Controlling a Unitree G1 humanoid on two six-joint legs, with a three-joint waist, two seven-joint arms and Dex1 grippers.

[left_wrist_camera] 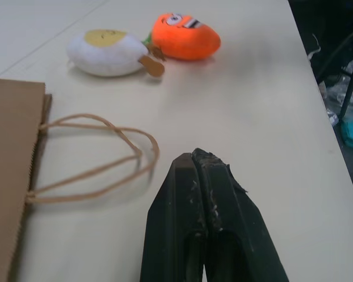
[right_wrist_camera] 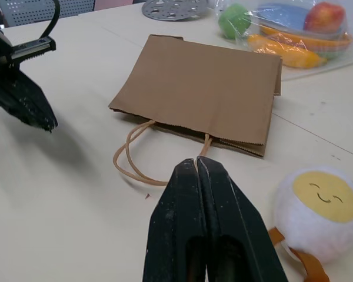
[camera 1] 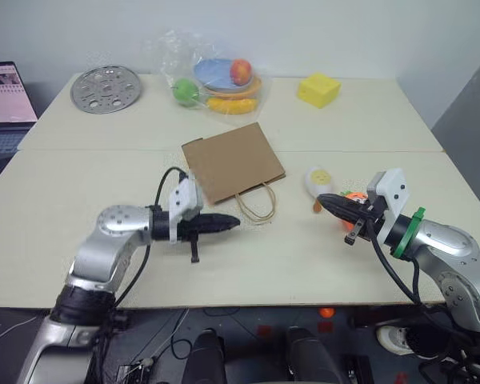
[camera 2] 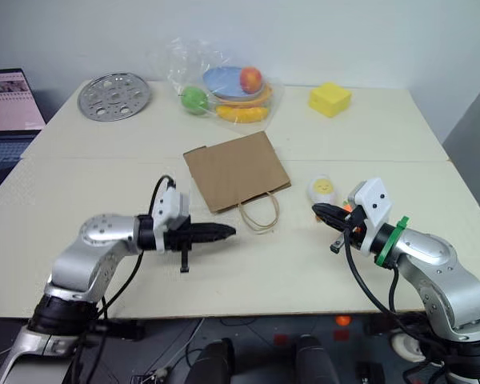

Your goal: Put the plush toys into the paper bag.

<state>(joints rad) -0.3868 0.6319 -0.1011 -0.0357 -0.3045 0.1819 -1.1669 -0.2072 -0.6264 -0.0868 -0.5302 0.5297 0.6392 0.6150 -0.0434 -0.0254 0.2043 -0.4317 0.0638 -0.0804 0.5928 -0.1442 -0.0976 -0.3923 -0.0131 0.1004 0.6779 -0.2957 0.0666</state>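
Hovering low over the table [camera 1: 80,200], left gripper [camera 1: 232,224] pointing right, fingers pressed together on nothing, tip near the bag handles [camera 1: 256,204] but not touching.

Lying flat and folded mid-table: bag [camera 1: 232,162], brown kraft, mouth edge and both tan twisted loops facing the robot, loops sprawling loose on the surface. Looking light and stiff-creased; likely sliding on the smooth top if nudged. Mouth shut flat, so needing opening before anything goes in. Best hold judged to be a loop, or the top lip of the mouth edge, with one gripper lifting while the other feeds.

Resting right of the bag, well clear of it: egg [camera 1: 318,182], white with a yellow smiling face, thin brown legs trailing. Touching it on the far right: carrot [left_wrist_camera: 185,37], orange, grinning, green top tucked against the egg. Both looking soft, squashy, very light, not fragile; a pinch across the plump middle should be holding fine, legs too thin to trust.

Hanging just above the toys, right gripper [camera 1: 330,206], fingers squeezed together, empty, pointing left towards the handles.

Sitting at the back: perforated disc [camera 1: 106,88], plastic bag of fruit [camera 1: 220,78], yellow block [camera 1: 318,90].
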